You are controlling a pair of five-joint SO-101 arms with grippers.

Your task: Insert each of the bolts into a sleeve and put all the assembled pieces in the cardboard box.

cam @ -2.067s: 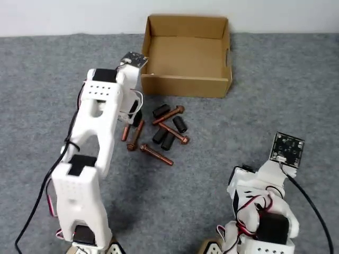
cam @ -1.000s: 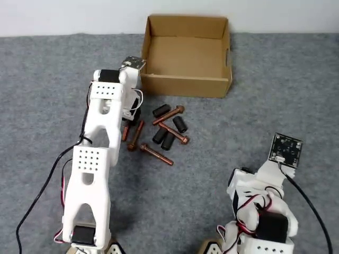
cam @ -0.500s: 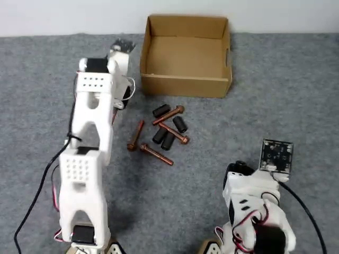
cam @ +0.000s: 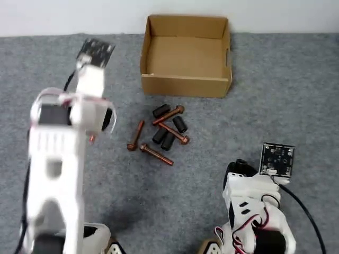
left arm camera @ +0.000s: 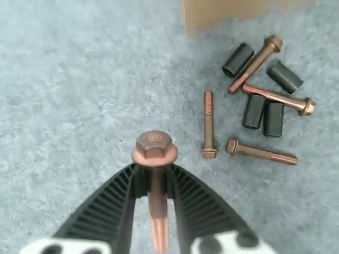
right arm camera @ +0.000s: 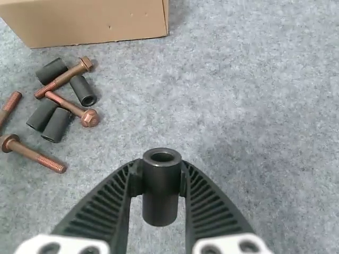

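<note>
Bolt (left arm camera: 154, 149) clamped in left gripper (left arm camera: 153, 173), sleeve (right arm camera: 160, 193) clamped in right gripper (right arm camera: 160, 170), not yet joined; four bolts (cam: 157, 154) and four sleeves (cam: 161, 111) loose on grey carpet (cam: 275, 95) near empty cardboard box (cam: 185, 84).

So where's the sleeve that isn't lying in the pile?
The right wrist view shows that sleeve clamped in the right tool, above bare carpet, apart from the pile near the cardboard box.
</note>
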